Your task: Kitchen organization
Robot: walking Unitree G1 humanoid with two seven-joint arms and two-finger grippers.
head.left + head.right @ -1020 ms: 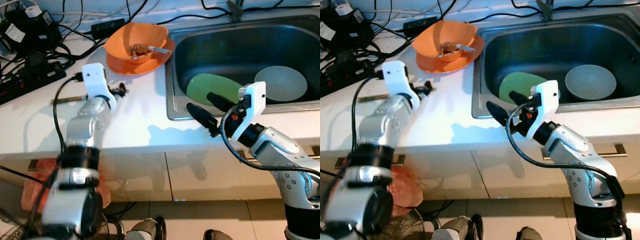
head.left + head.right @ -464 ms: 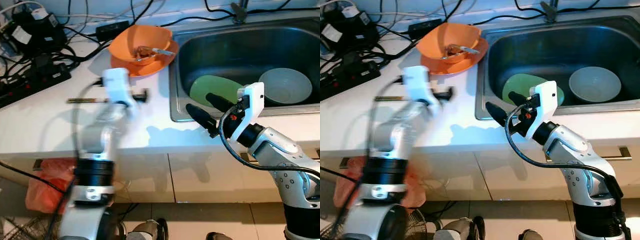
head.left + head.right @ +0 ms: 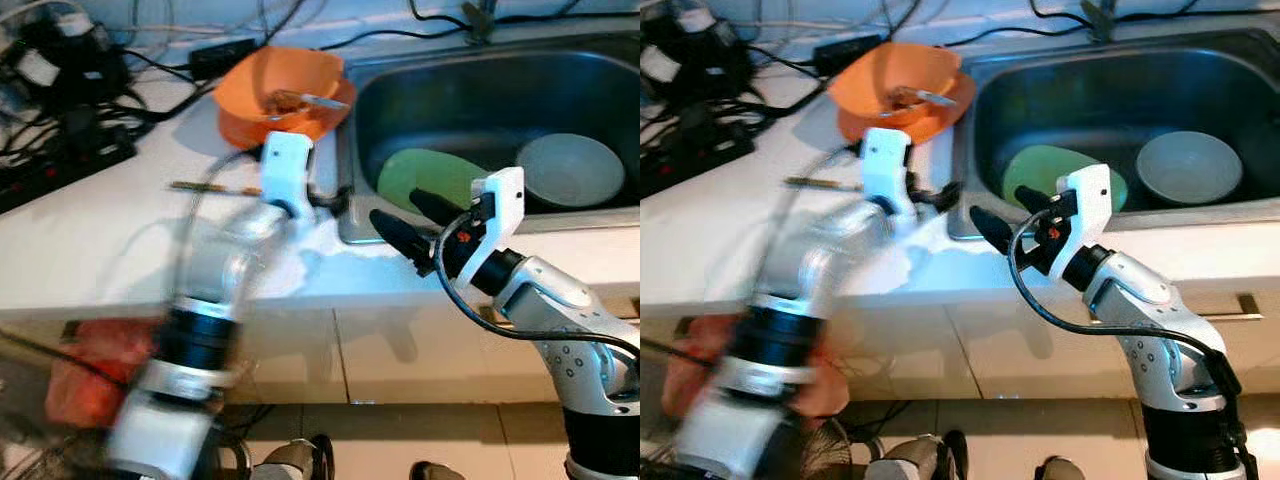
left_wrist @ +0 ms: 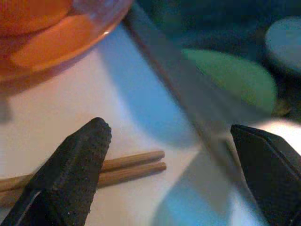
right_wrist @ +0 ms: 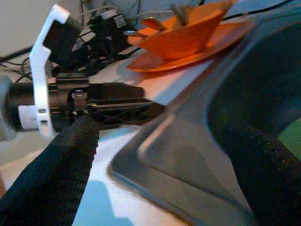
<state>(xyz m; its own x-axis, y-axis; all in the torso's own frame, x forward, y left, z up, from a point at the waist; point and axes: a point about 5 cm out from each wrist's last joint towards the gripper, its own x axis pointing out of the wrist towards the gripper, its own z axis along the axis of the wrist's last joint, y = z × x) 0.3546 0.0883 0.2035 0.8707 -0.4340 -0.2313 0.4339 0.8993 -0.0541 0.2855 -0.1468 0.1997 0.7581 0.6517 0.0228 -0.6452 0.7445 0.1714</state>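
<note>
We see a pair of wooden chopsticks [image 4: 127,167] lying flat on the white worktop [image 3: 90,240], their long axis running left to right along it, the two sticks side by side with one end pointing toward the sink [image 3: 600,215]. They lie near the left gripper [image 3: 325,200], which hovers low over the worktop just beside the sink's left rim, its fingers [image 4: 77,162] spread apart and grasping nothing. The left arm is blurred.

Farther back sits one orange bowl [image 3: 285,80] on one orange plate [image 3: 910,118], with several metal utensils inside the bowl; the plate's right edge almost meets the sink rim. In the sink lie one green plate [image 3: 435,175] to the left and one pale bowl [image 3: 565,168] to the right, close together.

The right gripper [image 3: 405,220] hangs above the sink's near rim, in front of the green plate, its two black fingers parted and empty.

At the far left, black power strips and cables [image 3: 60,100] crowd the worktop. Between them, the chopsticks and the near edge, the white surface is bare. Below the worktop, a red bag [image 3: 85,375] shows at the left.
</note>
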